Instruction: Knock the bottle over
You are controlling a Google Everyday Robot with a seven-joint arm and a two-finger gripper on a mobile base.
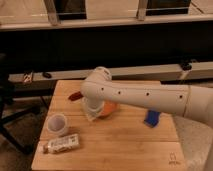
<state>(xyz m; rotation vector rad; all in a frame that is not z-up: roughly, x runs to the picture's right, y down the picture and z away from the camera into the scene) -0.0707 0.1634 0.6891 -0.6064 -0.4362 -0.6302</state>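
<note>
The bottle (60, 145) lies on its side near the front left corner of the wooden table (125, 150). It is slim and clear with a pale label. My white arm (145, 97) reaches in from the right across the table. My gripper (91, 113) hangs below the arm's bend at the table's middle left, right of and behind the bottle and apart from it. It is mostly hidden by the arm.
A white cup (57, 124) stands upright just behind the bottle. An orange object (108, 108) lies next to the gripper. A red object (75, 95) lies at the back left. A blue object (151, 118) stands at the right.
</note>
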